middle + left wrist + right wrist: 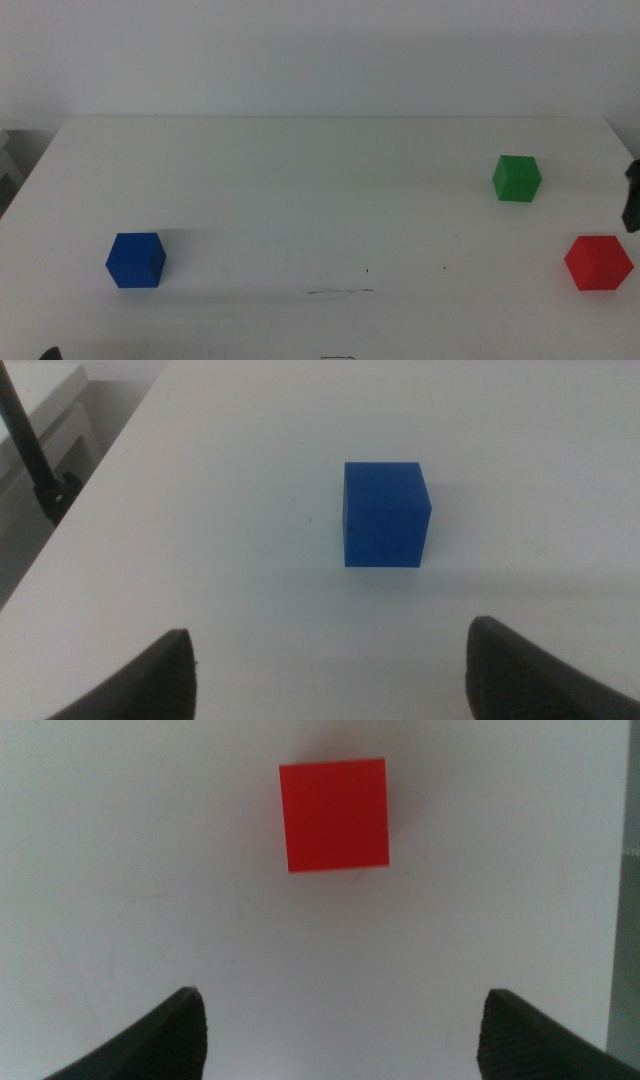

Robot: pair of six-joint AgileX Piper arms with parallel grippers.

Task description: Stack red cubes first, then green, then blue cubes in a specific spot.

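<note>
We find 3 cubes well apart on the table (300,170): the blue cube (135,260) at the near left, the red cube (598,263) at the near right edge, the green cube (516,178) behind and left of it. The pen stroke (340,292) lies between them, near the front.

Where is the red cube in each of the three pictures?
Middle view: the red cube sits at the far right edge of the white table, nearer the camera than the green cube.
Left wrist view: not in it; only the blue cube shows there.
Right wrist view: the red cube lies ahead of the open right gripper, untouched.
Shared landmark: the plain white table under every cube.
</note>
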